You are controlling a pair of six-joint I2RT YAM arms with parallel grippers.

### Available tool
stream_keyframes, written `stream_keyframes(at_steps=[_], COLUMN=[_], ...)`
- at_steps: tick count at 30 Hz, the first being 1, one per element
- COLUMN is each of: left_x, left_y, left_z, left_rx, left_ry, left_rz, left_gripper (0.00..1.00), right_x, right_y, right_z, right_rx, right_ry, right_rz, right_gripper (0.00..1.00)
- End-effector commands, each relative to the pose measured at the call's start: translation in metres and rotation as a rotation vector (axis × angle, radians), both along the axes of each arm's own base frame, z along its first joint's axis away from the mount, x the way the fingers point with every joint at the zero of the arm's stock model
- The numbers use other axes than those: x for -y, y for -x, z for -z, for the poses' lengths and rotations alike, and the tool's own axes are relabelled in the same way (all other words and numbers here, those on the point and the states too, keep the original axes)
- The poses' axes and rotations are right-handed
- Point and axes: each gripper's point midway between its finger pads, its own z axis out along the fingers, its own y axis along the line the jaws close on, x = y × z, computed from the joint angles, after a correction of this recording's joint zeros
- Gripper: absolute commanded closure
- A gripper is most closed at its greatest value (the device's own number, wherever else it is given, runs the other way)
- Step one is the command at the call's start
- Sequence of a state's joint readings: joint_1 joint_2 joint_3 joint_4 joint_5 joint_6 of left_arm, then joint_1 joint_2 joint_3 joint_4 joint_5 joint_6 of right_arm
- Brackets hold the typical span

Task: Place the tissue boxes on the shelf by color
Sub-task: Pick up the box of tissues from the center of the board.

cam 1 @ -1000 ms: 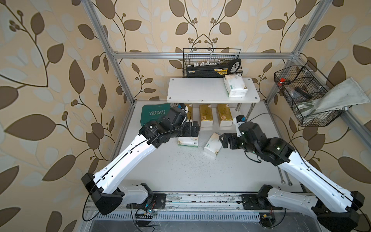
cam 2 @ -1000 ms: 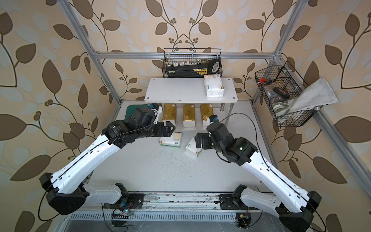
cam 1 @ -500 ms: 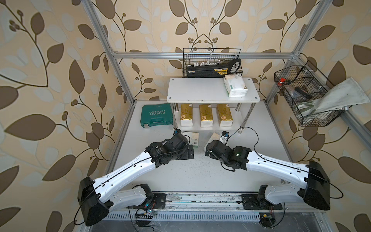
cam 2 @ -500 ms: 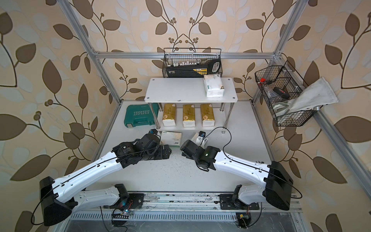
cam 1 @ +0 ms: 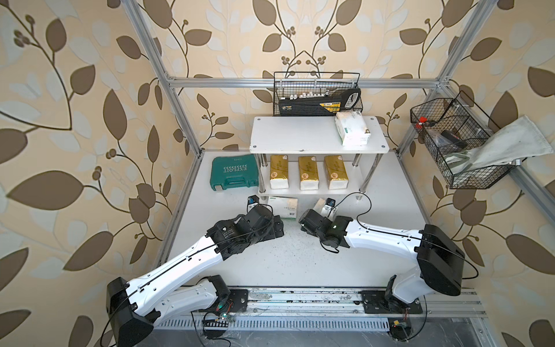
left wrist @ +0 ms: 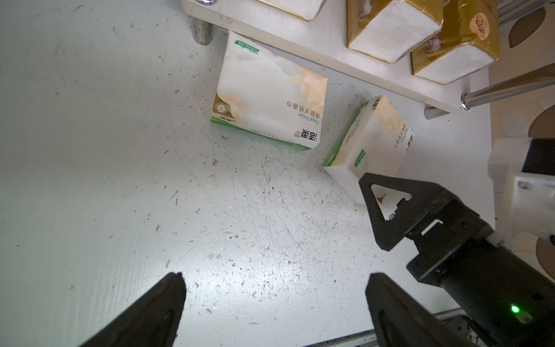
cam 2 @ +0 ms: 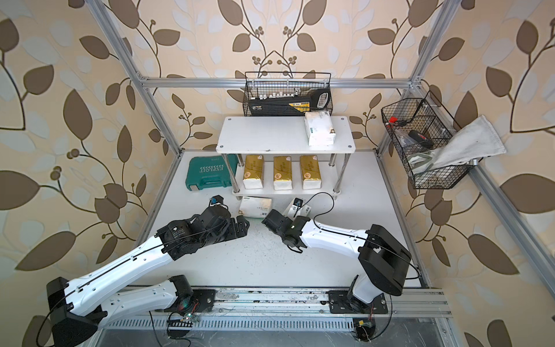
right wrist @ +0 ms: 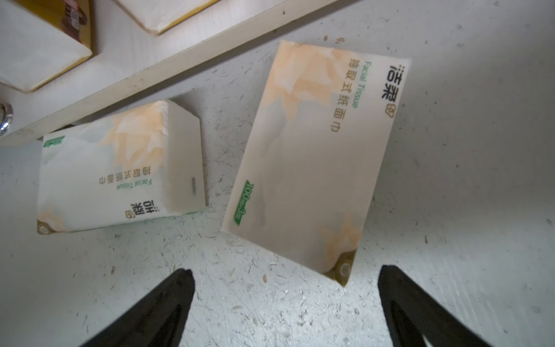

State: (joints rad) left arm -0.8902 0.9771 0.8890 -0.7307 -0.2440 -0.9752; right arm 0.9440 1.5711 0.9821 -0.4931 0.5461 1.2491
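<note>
The shelf (cam 1: 300, 135) stands at the back of the table, with one white tissue box (cam 1: 352, 129) on its top board and three gold ones (cam 1: 308, 176) in a row on the lower board. Two more white tissue boxes lie on the table before it (cam 1: 284, 206) (cam 1: 320, 205); the wrist views show them close up (left wrist: 270, 96) (right wrist: 315, 156). My left gripper (cam 1: 277, 229) (left wrist: 274, 288) is open and empty, just short of the nearer pack. My right gripper (cam 1: 302, 223) (right wrist: 285, 279) is open and empty too, a corner of a white pack near its fingertips.
A teal tool case (cam 1: 235, 176) lies left of the shelf. One black wire basket (cam 1: 316, 94) hangs behind the shelf and another (cam 1: 456, 144), with a cloth, on the right wall. The two grippers face each other closely at mid-table.
Both arms have drawn back from the shelf toward the front and dropped low over the table. The white packs stay on the table. Both grippers stayed open.
</note>
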Motion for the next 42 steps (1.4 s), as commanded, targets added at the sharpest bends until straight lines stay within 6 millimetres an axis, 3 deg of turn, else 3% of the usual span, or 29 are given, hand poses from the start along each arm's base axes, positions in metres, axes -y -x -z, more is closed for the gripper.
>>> stream_keyframes(at_steps=[1,8,14,22,29,34,42], left_x=[-0.002,0.006,0.009,0.013,0.024,0.03,0.033], left_y=[-0.005,-0.007,-0.009,-0.011,-0.015,-0.017,-0.019], left_z=[-0.004,-0.002,-0.002,-0.003,-0.006,-0.005,-0.007], left_rx=[0.029,0.017,0.016,0.014,0.013,0.006,0.005], left_ry=[0.009,0.011,0.018,0.03,0.041,0.04,0.042], left_rz=[-0.024,-0.013,-0.012,-0.009,0.013,0.023,0.027], left_gripper=[0.01,0.01,0.01,0.01,0.01,0.01,0.01], right_x=[0.002,-0.002,-0.002,0.023,0.043,0.039,0.03], right_y=[-0.012,-0.025,-0.025,-0.013,-0.005,-0.011,-0.02], right_z=[0.0,0.011,0.029,0.039,0.035,0.032,0.046], right_rx=[0.015,-0.012,-0.057,-0.088,-0.075,-0.067,-0.097], right_ry=[-0.019,-0.011,0.021,0.036,0.03,0.034,0.093], right_rz=[0.04,0.024,0.011,0.014,0.013,-0.031,-0.121], right_gripper=[0.01,0.01,0.01,0.01,0.01,0.01,0.01])
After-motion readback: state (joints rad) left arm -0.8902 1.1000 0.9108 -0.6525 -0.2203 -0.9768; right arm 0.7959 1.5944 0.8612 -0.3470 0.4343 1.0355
